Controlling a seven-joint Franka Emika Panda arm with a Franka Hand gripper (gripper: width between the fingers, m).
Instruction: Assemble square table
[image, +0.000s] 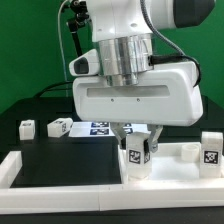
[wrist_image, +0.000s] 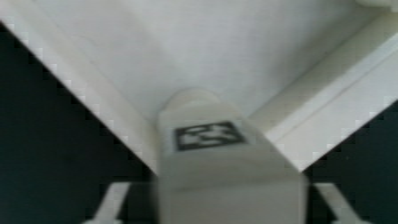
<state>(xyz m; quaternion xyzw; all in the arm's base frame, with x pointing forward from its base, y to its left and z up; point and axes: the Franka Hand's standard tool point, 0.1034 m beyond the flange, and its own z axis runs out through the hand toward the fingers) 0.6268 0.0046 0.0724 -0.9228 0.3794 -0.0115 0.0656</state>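
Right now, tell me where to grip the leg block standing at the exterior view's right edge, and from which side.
Take the right-edge leg block by its upper half, coming straight down from above. It seems to stand upright, taller than wide, with flat opposite sides to pinch. The gripper is still closing on a second leg, so that one comes first.

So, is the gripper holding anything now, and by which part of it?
Not yet. The gripper is closing on a white leg at its upper part, from two opposite sides.
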